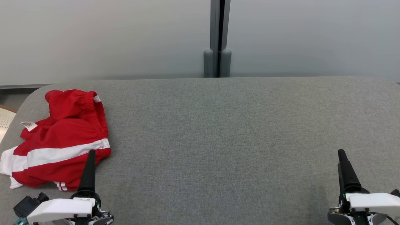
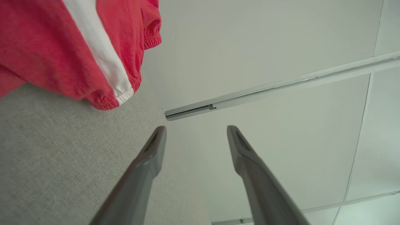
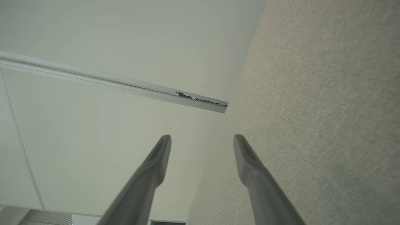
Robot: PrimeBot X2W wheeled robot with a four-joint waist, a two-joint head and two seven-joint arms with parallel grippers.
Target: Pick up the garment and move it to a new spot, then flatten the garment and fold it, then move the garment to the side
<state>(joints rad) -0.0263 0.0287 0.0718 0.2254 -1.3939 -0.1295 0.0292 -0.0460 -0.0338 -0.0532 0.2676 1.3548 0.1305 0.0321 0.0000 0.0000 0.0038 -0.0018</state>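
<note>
Head view: crumpled red-and-white fabric garment (image 1: 62, 140) at left edge of grey felt surface (image 1: 218, 140), dark-fingered left gripper (image 2: 197, 128) and right gripper (image 3: 202, 137) both spread, empty; risks sliding off if pinched shallowly.

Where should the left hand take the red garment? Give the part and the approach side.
Likely best: the garment's elastic hem where the white stripe ends. Bring the left hand in from the right: that bunched edge lies exposed, nearest its open fingers.
</note>
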